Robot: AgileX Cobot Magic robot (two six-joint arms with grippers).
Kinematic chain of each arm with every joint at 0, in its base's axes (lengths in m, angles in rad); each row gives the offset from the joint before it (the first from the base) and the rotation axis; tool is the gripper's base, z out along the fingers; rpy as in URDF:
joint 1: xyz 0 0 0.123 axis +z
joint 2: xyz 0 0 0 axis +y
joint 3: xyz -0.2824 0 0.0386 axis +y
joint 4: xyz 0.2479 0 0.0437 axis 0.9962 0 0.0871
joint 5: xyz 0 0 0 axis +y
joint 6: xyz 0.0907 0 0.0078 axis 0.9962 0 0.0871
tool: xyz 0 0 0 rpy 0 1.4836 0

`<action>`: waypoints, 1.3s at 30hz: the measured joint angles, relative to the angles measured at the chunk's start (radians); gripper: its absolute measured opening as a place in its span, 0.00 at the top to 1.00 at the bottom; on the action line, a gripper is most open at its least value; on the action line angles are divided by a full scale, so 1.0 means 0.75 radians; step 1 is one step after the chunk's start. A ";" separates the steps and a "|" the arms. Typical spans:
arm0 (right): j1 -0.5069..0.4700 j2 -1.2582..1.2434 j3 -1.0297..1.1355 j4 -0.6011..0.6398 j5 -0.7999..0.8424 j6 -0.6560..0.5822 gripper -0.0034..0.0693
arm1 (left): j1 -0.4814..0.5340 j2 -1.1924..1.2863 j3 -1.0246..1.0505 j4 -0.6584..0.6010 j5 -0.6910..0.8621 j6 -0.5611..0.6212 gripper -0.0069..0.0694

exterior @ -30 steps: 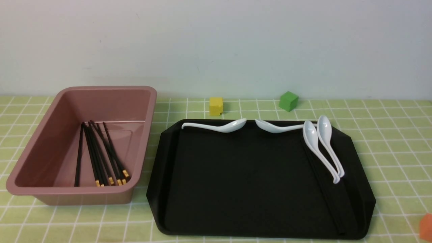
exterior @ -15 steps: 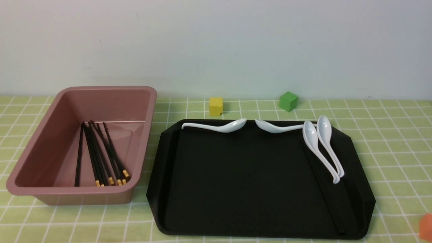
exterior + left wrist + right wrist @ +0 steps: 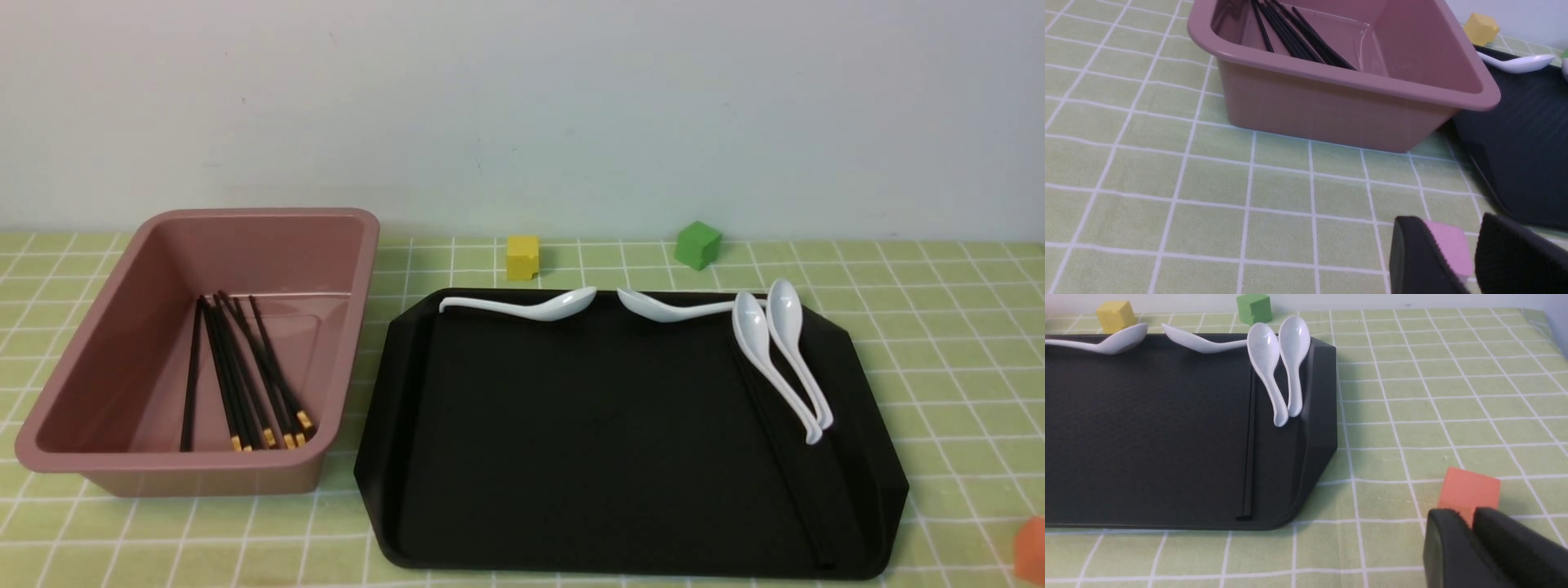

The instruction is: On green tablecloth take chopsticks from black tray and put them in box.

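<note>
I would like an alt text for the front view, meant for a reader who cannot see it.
A black tray holding four white spoons and at least one black chopstick sits right of a pink box with several chopsticks inside, on a green tablecloth.

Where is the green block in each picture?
Front view: the green block is behind the wide black plastic tray, to the right of the yellow block.
Left wrist view: only a sliver of green, cut off at the picture's edge.
Right wrist view: near the edge, behind the tray.
Shared landmark: the yellow block, seen in all three.
</note>
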 joint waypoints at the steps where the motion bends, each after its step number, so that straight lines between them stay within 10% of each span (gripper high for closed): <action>1: 0.000 0.000 0.000 0.000 0.000 0.000 0.79 | 0.000 0.000 0.000 0.000 0.000 0.000 0.60; 39: 0.000 0.000 0.000 0.000 0.001 0.000 0.73 | 0.000 0.000 0.000 0.000 0.000 0.000 0.60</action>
